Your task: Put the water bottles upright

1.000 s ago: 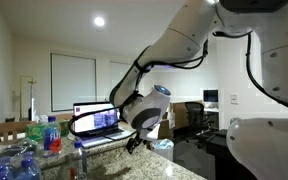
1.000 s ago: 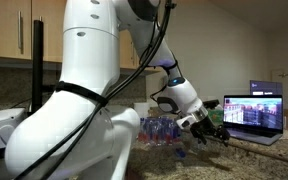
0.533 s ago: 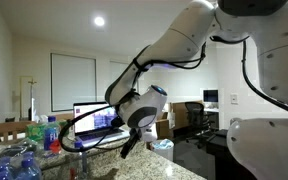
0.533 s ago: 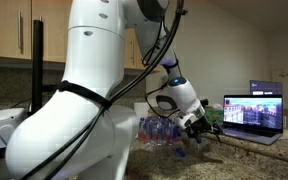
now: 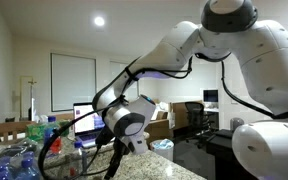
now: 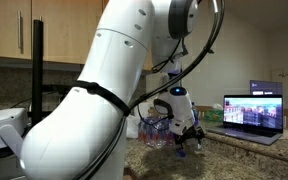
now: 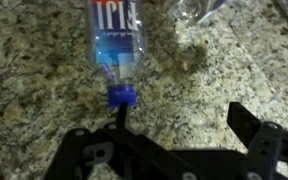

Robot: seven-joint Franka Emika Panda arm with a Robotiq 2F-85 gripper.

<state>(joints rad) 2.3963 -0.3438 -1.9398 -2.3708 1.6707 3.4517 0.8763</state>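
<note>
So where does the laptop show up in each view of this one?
In an exterior view: laptop left of centre, screen lit, behind the robot's wrist.
In an exterior view: laptop far right, open on the counter.
Wrist view: not in it.
Shared landmark: the granite counter.

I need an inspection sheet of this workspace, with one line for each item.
Surface: granite counter, no spill seen.
Job's things: blue-capped bottle seems to lie on its side, cap toward the claw; more bottles stand clustered.
Clutter: open laptop, screen lit.
Grippers: claw open, holding nothing.
Cables: black cable hangs along the arm.
Surroundings: wooden cabinets, office chair.
</note>
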